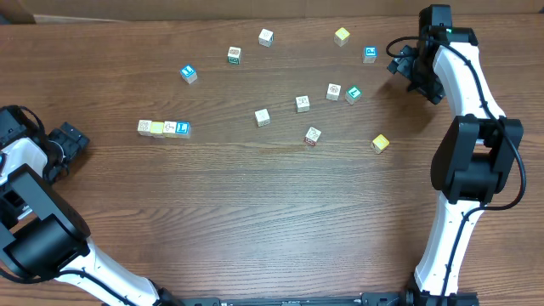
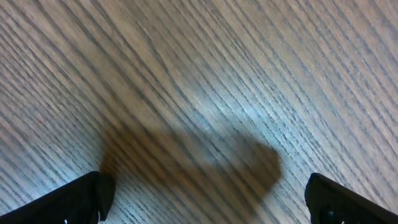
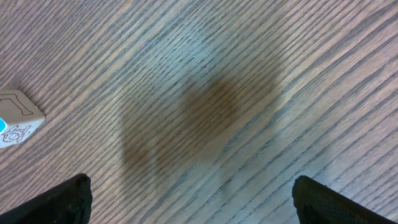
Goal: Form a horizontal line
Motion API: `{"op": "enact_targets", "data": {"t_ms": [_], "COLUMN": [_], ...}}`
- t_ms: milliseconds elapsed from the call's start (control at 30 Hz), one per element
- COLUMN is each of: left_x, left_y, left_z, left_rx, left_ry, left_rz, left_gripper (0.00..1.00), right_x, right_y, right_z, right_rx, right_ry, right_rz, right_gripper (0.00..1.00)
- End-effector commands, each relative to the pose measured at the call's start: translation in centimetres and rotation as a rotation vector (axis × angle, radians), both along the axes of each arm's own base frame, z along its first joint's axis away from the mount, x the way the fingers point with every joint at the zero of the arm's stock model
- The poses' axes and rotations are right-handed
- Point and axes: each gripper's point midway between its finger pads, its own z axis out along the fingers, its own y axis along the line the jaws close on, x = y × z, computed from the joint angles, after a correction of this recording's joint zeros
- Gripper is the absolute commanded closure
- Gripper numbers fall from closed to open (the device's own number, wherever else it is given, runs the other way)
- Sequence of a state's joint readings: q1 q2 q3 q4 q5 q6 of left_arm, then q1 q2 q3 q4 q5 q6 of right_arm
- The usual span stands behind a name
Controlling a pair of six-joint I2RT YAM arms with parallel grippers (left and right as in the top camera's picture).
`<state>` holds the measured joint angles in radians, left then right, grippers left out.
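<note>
Horizontal line (image 1: pixel 163 128) of four small touching cubes, white, yellow, white and blue with printed faces, is lying on the left part of the brown wood-grain table (image 1: pixel 255 221). Its long axis is running left to right across the overhead view.

Furthest left, the black two-finger left gripper (image 1: pixel 73 139) is sitting at the border of the overhead view. It is pointing roughly along that axis toward the row's white end, near it but clearly apart. Its jaws are standing spread wide. The left wrist view is showing only bare wood and a soft shadow between the dark fingertips (image 2: pixel 87 199), so nothing is being pinched.

To the right of the blue end of the horizontal line, loose single cubes are lying scattered across the middle and upper table, well apart from one another. The nearest to the row is a blue-faced cube (image 1: pixel 188 73) sitting above the row. Further right, a yellow cube (image 1: pixel 380 143) is lying alone.

At the far right, the black right gripper (image 1: pixel 406 65) is hanging toward the upper part of the table, jaws likewise spread and empty. A white cube bearing a blue print (image 1: pixel 371 53) is lying just beside it and is peeking in at the left edge of the right wrist view.

Judging from this, the left arm is much the nearer to the row. Any extension would be joining at the blue end, the side facing the loose cubes and the right arm.
</note>
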<state>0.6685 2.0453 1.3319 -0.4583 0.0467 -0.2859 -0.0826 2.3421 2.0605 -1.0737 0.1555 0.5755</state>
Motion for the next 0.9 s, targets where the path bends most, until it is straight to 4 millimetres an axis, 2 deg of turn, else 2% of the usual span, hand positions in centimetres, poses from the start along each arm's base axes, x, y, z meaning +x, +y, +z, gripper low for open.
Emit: {"op": "enact_targets", "data": {"t_ms": [0,100,267,400,533,667,867], "left_x": [-3.0,-2.4,-1.7,-1.6,-1.9,-2.3,-2.6], "left_y": [-0.7,-0.1,0.4,0.5,0.2,-0.1,-0.7], "left_z": [-1.7,1.3,7.5,12.5,16.6,19.8,22.2], "left_rx": [-0.038,0.007,0.097,0.169,0.228,0.274,0.308], "left_ry": [0.081,0.024,-0.090,-0.182,-0.257,-0.315,-0.361], "left_rz": [0.043,0.044,0.045,0.046,0.047,0.047,0.040], "left_gripper": [0.00,0.01,0.00,0.01,0.00,0.00,0.01], "right_x": [0.1,0.1,0.1,0.1,0.1,0.1,0.1], "right_y": [0.0,0.0,0.0,0.0,0.0,0.0,0.0], "right_z": [1.0,1.0,1.0,1.0,1.0,1.0,1.0], "right_rx": [-0.001,-0.001,-0.001,-0.001,-0.001,-0.001,-0.002], "right_ry": [-0.022,-0.022,-0.022,-0.022,-0.022,-0.022,-0.022], "right_rz": [-0.002,-0.002,-0.002,-0.002,-0.002,-0.002,-0.002], "right_gripper": [0.00,0.00,0.00,0.00,0.00,0.00,0.00]}}
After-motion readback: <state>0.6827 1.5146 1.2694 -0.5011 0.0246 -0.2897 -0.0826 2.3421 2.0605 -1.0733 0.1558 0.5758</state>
